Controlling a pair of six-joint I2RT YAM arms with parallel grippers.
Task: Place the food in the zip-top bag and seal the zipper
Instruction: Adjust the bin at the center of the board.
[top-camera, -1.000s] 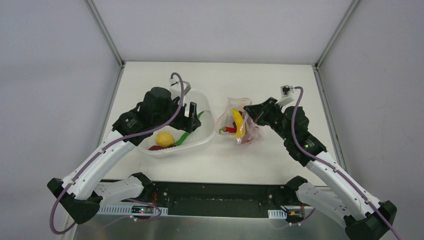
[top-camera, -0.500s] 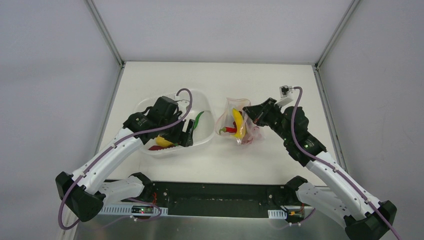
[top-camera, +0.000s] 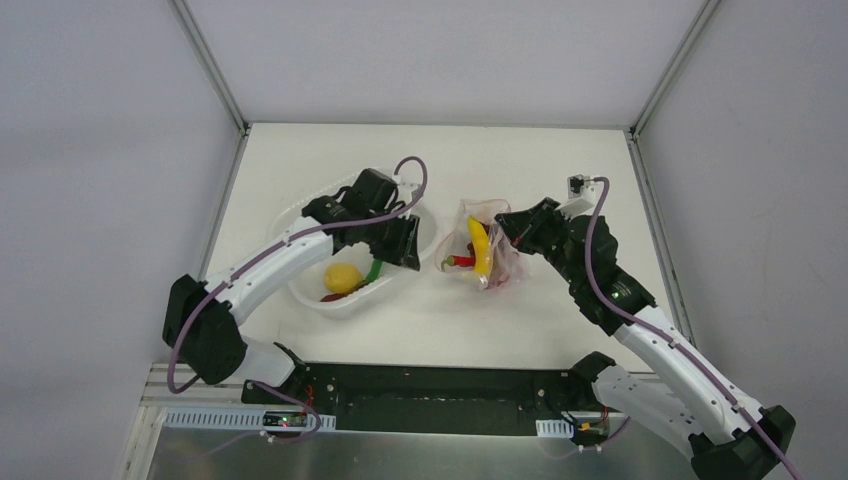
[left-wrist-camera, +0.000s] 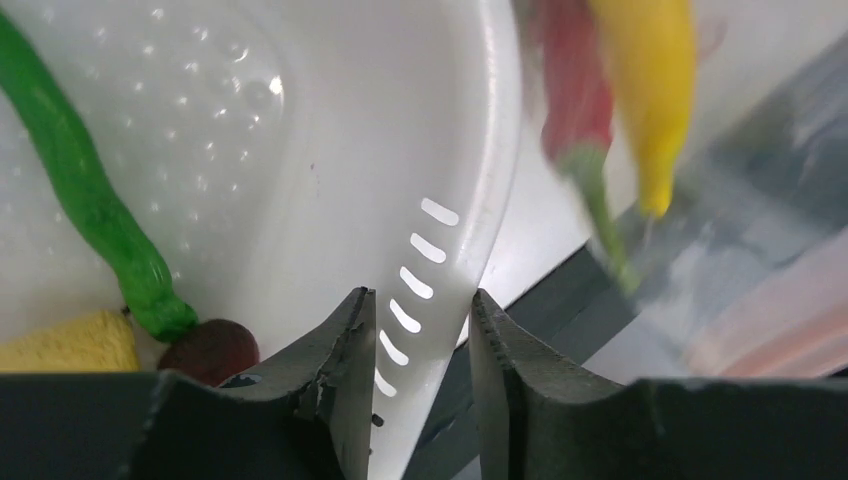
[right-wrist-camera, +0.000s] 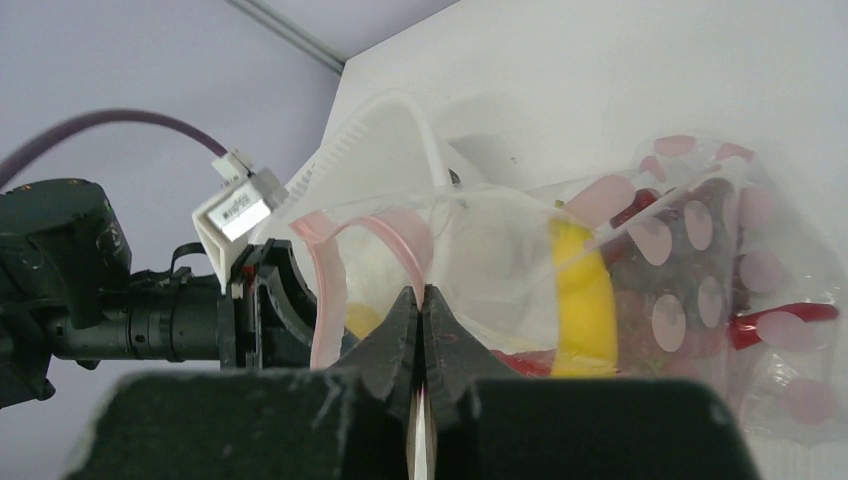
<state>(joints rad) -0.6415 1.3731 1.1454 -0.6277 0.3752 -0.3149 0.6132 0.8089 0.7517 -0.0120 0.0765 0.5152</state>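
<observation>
zip-top bag (top-camera: 505, 268) sits right of centre on the table (top-camera: 540, 160), just beside the white tub (left-wrist-camera: 330, 150), mouth facing the tub. zipper (right-wrist-camera: 322, 300) is unsealed; the pink strip bows into an open loop.

Right gripper (right-wrist-camera: 421, 300): fingers pressed together, pinching the bag's film right at the mouth edge. I hold it there to lift one lip so the mouth gapes and the bag doesn't slide when food goes in.

In the bag: banana (top-camera: 479, 245) and red chili (top-camera: 460, 261). There's a dark patch deeper inside, but I can't identify it through the crinkled plastic.

In the tub: round yellow fruit (top-camera: 341, 275), green chili (left-wrist-camera: 90, 210) and grape bunch (left-wrist-camera: 208, 350), all lying loose. So I judge the job roughly half done, with sealing not started.

Left gripper (left-wrist-camera: 420, 330): jaws part-way in, straddling the tub's slotted rim on the bag side, one finger inside the wall and one outside. Both pads look close to the plastic, but I can't tell whether they're clamped. It isn't on any food.

My read: I'm grabbing the rim to tip or drag the tub toward the open mouth rather than picking pieces one by one. The risk is that the thin wall flexes or slips, and the fruit rolls past the bag.
</observation>
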